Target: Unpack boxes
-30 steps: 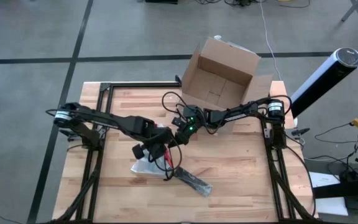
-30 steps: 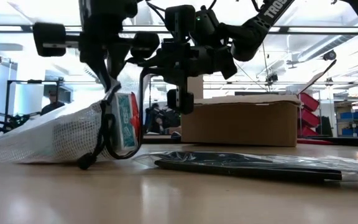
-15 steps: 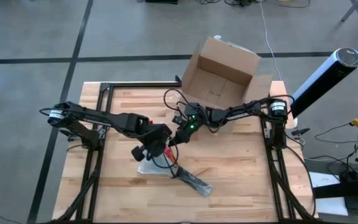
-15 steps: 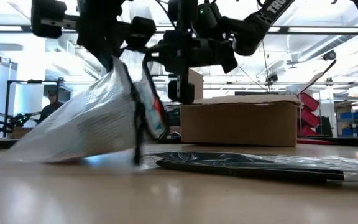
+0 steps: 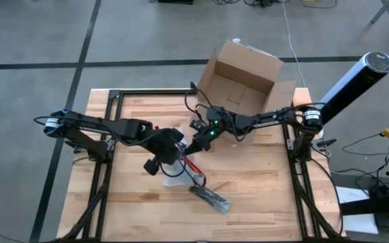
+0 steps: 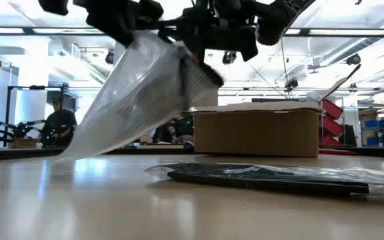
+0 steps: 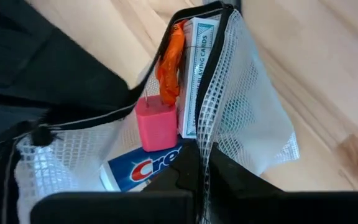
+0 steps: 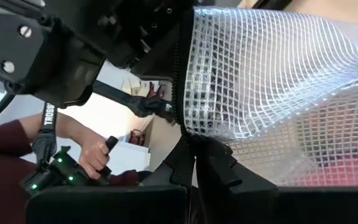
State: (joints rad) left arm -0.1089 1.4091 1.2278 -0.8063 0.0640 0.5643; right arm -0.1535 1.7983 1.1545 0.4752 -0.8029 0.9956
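Mid-desk (image 5: 262, 182), both arms meet over a mesh zip pouch (image 6: 135, 93) and hold it up tilted, one corner near the wood. Left gripper (image 5: 175, 150) pinches the pouch's zipper edge; right gripper (image 5: 198, 143) pinches the opposite edge. Pouch holds a card pack (image 7: 197, 68), pink block (image 7: 155, 123) and toothpaste (image 7: 142, 169). Cardboard box (image 5: 238, 77) sits open at the far edge, behind the arms. A black bagged item (image 5: 210, 198) lies flat nearby.

Desk (image 5: 262, 182): pale wood planks, smooth, faint sheen. Box (image 5: 238, 81): brown corrugated cardboard, matt. Pouch (image 7: 241, 118): translucent white plastic mesh with black cloth edging, slightly glossy. Inside it: pink matt plastic plug (image 7: 156, 123), printed paper card pack (image 7: 197, 68), glossy toothpaste carton (image 7: 138, 171). Flat black item in clear shiny plastic wrap (image 6: 265, 177).
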